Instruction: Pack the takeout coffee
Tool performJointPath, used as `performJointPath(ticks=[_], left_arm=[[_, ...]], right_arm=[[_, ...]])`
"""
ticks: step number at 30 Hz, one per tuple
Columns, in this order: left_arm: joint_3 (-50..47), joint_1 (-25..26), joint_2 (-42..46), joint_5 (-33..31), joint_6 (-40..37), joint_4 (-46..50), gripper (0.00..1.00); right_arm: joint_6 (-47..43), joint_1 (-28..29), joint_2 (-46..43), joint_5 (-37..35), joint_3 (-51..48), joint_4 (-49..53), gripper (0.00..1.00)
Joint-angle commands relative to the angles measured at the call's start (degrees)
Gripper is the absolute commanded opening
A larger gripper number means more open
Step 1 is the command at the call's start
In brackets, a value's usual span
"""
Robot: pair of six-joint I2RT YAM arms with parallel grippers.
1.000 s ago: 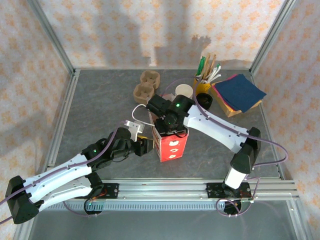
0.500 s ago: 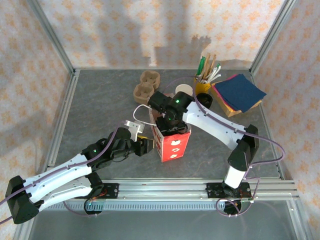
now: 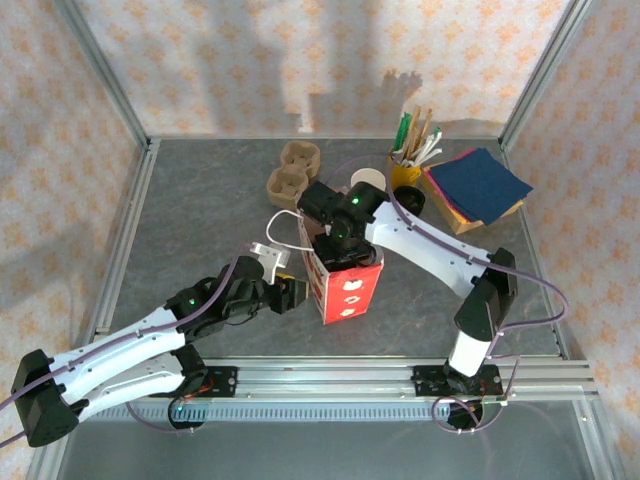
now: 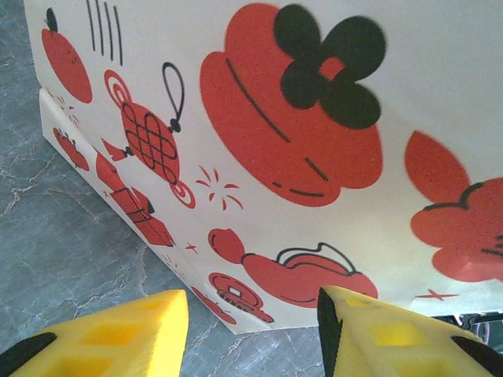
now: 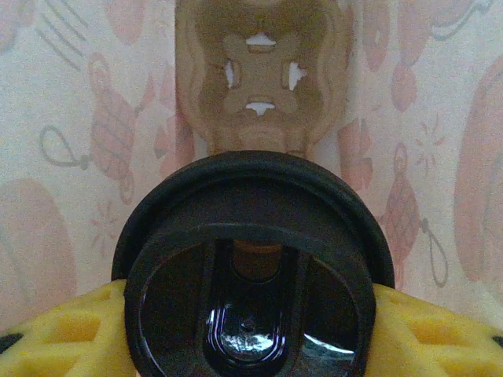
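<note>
Peach wallpaper (image 3: 300, 60) printed with small orange flowers is lining the back and both side walls of the cell, with aluminium posts (image 3: 103, 75) running up at the corners. Soft shadows (image 3: 330, 105) are falling across the back wall. A dark grey, marble-veined tabletop (image 3: 200, 215) is spreading below, and a metal rail (image 3: 330, 372) is edging its near side.
</note>
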State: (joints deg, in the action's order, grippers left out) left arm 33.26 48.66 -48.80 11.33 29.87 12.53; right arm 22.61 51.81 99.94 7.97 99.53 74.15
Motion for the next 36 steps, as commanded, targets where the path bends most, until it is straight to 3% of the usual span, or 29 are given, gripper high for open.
performJointPath(ticks=[1, 36], left_arm=[[-0.32, 0.11, -0.07, 0.01, -1.61, -1.37, 0.49], [1.85, 0.11, -0.52, -2.14, -3.38, -0.15, 0.49]], right_arm=[[-1.25, -0.57, -0.71, -0.77, -0.91, 0.79, 0.44], [-1.58, -0.58, -1.83, 0.90, 0.56, 0.38, 0.43]])
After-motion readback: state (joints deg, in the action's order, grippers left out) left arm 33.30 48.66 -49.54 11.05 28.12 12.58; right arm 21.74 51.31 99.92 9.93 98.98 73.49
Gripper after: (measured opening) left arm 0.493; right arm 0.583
